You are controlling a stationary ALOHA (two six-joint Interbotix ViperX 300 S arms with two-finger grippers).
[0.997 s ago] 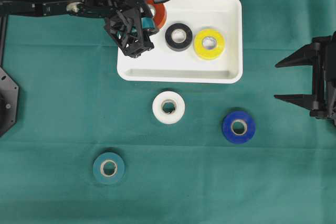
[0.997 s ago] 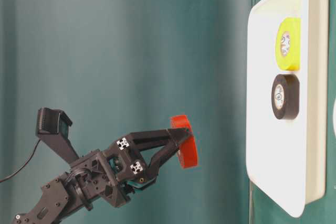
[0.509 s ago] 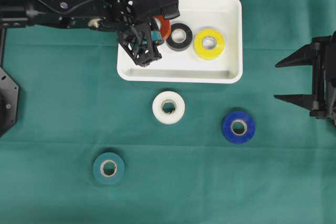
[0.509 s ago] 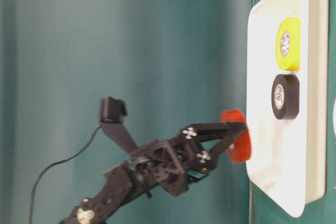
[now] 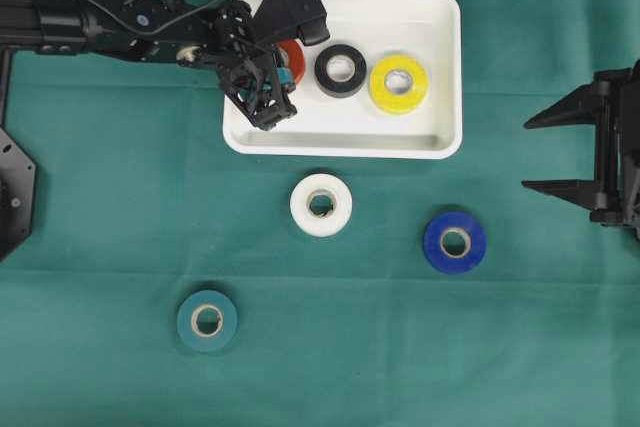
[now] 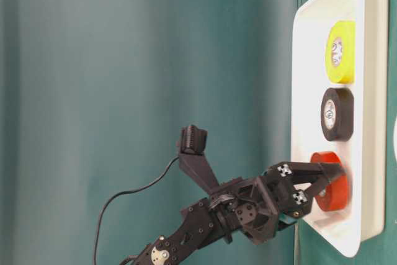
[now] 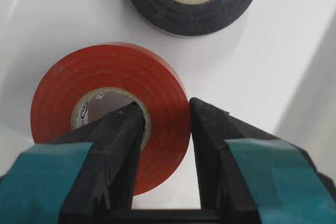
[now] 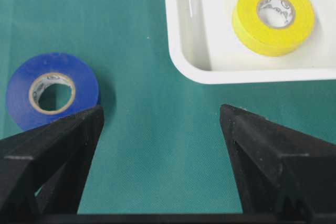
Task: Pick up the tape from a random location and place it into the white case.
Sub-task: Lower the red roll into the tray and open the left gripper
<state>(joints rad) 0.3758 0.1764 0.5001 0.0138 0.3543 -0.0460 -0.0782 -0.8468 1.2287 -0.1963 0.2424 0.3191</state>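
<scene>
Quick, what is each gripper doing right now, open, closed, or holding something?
Left gripper: closed on the red tape roll, inside the white case.
Right gripper: open, holding nothing.

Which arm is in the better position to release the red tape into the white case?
The left. The left gripper is shut on the red tape, low inside the white case. The right gripper waits open and empty beside the case.
</scene>
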